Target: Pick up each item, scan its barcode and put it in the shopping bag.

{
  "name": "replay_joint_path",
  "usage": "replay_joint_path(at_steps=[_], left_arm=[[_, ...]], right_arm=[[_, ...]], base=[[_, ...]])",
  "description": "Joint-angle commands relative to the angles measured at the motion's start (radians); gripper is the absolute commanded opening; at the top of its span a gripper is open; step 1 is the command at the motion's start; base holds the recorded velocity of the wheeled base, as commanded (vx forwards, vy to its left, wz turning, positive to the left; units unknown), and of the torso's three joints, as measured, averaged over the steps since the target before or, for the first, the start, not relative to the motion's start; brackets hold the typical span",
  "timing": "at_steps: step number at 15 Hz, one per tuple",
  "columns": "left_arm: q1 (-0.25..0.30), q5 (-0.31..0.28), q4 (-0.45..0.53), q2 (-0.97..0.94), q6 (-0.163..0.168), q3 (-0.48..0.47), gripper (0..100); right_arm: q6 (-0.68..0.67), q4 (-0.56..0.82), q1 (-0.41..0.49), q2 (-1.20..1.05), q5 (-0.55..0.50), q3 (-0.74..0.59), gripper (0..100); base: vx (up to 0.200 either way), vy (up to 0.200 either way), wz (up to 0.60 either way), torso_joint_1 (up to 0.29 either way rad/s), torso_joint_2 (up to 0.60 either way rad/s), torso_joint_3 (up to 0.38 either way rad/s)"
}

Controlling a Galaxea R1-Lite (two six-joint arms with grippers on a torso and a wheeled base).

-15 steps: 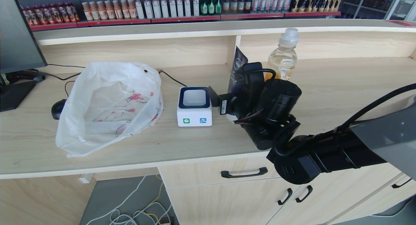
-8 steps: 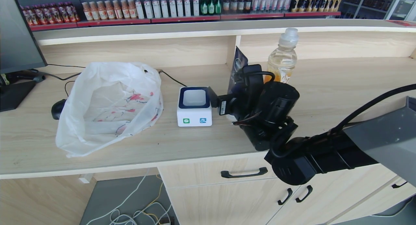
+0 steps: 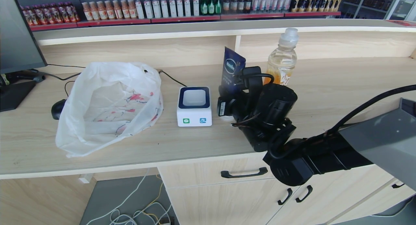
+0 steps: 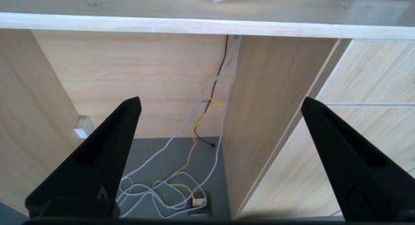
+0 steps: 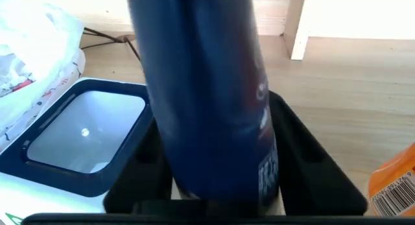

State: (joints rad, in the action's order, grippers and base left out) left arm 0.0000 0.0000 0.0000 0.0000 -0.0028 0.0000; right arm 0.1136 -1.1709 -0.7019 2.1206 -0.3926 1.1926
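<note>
So the right gripper (image 3: 231, 94) has its fingers clamped on either side of a dark blue tube (image 3: 232, 66), gripping it around the lower part, and the tube stands pretty much upright with its flat crimped end on top. In the right wrist view the dark blue tube (image 5: 207, 108) runs straight up between the two black fingers (image 5: 139, 179), and there's white print low on its side. It sits just to the right of the scanner (image 3: 194, 106), a small white box with a dark-rimmed window facing up, and a bit nearer and to the left of the bottle (image 3: 282, 57), a clear one with a pale cap and an orange label that stands farther back on the wooden counter (image 3: 341, 85). I can't tell whether the tube's bottom touches the counter, since the gripper hides it. The shopping bag (image 3: 110, 101), white plastic with red print, slumps open on the counter to the left of the scanner and close beside it. Left of the bag there's a black mouse (image 3: 58, 108), and a monitor (image 3: 16, 33) at the far left edge. Rows of drinks line the shelf (image 3: 195, 7) at the far back. The left gripper (image 4: 220, 160) hangs low in front of the counter, with its fingers (image 4: 91, 166) spread wide around nothing and loose cables (image 4: 181, 186) on the floor beyond it.
</note>
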Motion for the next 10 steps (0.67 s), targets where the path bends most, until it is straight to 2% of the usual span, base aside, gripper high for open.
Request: replay_joint_path(at_steps=[1,10], left_arm=[[0.0,0.0,0.0,0.0,0.0,0.0,100],[0.0,0.0,0.0,0.0,0.0,0.0,100]], right_arm=[[0.001,-0.003,-0.001,-0.001,0.0,0.001,0],[0.001,-0.039,-0.001,-0.007,0.001,-0.001,0]], base=[[0.0,0.0,0.0,0.0,0.0,0.0],[0.0,0.0,0.0,0.0,0.0,0.0]])
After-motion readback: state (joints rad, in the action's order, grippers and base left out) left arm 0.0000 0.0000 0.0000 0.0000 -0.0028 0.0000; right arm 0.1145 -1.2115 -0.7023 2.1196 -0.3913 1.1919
